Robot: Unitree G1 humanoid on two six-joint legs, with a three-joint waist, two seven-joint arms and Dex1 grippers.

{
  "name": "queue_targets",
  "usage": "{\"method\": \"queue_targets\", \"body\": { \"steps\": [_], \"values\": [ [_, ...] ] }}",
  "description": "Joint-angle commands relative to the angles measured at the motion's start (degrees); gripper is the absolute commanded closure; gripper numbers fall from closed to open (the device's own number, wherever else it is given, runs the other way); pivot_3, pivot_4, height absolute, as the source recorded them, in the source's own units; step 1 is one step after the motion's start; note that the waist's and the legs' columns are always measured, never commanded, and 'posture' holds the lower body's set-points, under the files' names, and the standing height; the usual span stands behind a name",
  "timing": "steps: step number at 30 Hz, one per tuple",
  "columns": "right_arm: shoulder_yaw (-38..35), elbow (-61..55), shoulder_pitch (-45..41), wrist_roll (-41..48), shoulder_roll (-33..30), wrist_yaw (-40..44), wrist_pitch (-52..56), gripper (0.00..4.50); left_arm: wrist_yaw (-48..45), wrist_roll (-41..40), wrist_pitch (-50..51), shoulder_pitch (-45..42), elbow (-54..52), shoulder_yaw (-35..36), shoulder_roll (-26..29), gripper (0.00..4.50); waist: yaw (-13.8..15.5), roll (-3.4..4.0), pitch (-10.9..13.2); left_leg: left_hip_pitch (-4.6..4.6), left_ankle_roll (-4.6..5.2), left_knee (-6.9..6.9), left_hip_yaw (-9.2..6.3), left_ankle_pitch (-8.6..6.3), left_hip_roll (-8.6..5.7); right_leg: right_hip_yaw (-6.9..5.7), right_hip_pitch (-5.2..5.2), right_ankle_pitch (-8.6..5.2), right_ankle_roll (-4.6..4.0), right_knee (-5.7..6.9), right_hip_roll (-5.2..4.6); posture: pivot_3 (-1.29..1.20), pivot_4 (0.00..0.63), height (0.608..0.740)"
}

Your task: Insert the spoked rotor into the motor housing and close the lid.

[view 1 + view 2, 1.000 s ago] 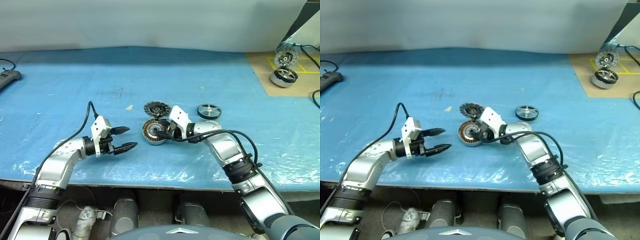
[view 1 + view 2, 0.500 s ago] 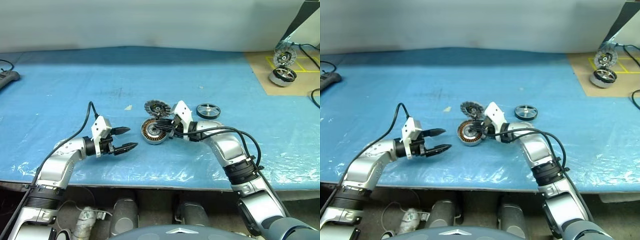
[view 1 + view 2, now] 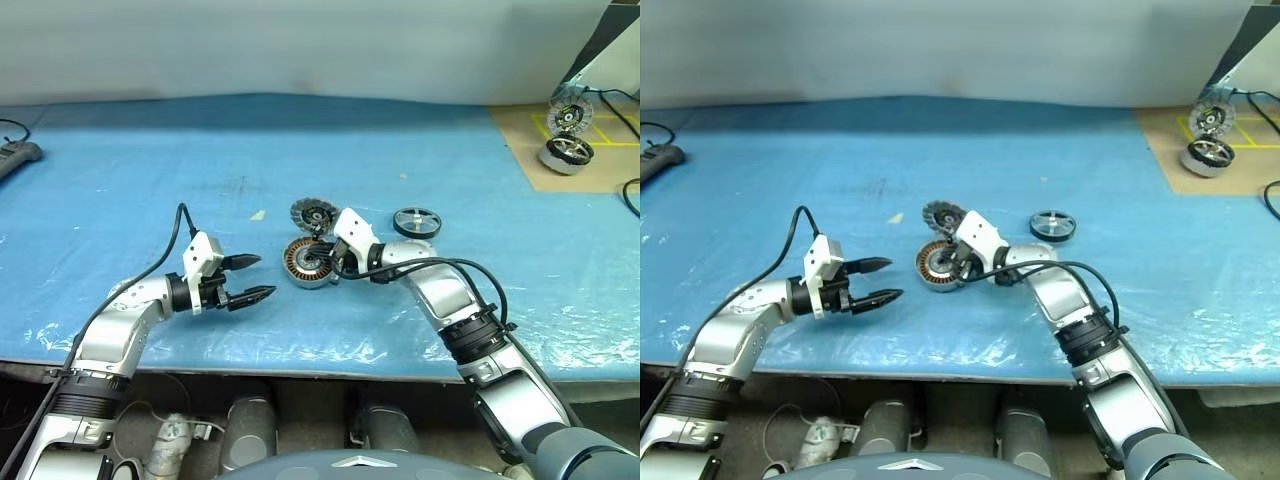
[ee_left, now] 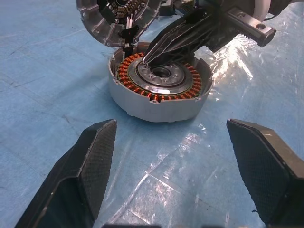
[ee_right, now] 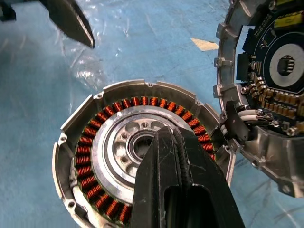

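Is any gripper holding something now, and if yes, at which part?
Nothing is held. The right gripper is shut and empty, over the middle of the open housing. The left gripper is open and empty, apart from the housing.

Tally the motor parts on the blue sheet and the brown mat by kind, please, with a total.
Open housing with copper windings, lid hinged up from its rim: 1
Loose spoked rotor: 1
Spare motor on the brown mat, housing with its lid up: 1
Total: 3
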Motion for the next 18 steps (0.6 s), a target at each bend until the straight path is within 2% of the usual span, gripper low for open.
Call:
{"method": "queue_targets", "body": {
  "steps": [1,6,10,14,18],
  "values": [
    [2.11,0.81,2.90,-1.75,-1.26,1.15,1.18,4.48,-0.23,-0.28,-0.38,-0.18,-1.83,0.27,0.37,0.49,-0.02,0.00,0.00,0.12,0.00,-0.03,0.00,0.00,0.00,0.01,0.11,-0.01,0.02,-0.03,0.00,0.00,0.150,0.740],
    [-4.06,-0.23,1.36,3.46,2.02,0.30,-0.96,4.48,-0.43,-0.25,-0.48,-0.54,-1.29,0.19,0.29,0.49,-0.21,0.00,0.00,0.32,-0.01,-0.17,0.01,0.00,0.00,0.06,0.17,-0.14,0.25,-0.05,0.01,0.00,0.150,0.740],
    [-8.65,-2.41,-0.27,8.55,4.02,0.91,2.05,4.48,0.01,-0.62,0.01,-0.73,-1.28,0.72,0.24,0.49,-0.20,0.00,0.01,-0.11,-0.01,-0.19,0.02,0.01,-0.01,0.06,-0.24,0.00,-0.01,-0.05,0.01,0.00,0.150,0.740],
    [-9.18,-6.57,0.83,10.90,1.78,3.29,6.82,4.48,1.09,-1.39,1.08,-2.71,0.93,2.25,0.05,0.49,-0.10,0.00,0.01,-0.49,-0.04,-0.18,0.03,0.05,-0.02,-0.01,-0.52,0.01,-0.03,-0.08,0.01,0.00,0.150,0.740],
    [-13.82,-13.08,5.84,14.41,-4.49,4.81,11.93,4.48,0.27,-1.11,0.02,-3.58,1.19,2.46,0.72,0.49,0.20,0.00,0.02,-0.52,0.04,-0.17,0.01,0.01,-0.03,-0.04,-0.47,0.01,-0.02,-0.16,0.00,0.00,0.150,0.740]
  ]
}}
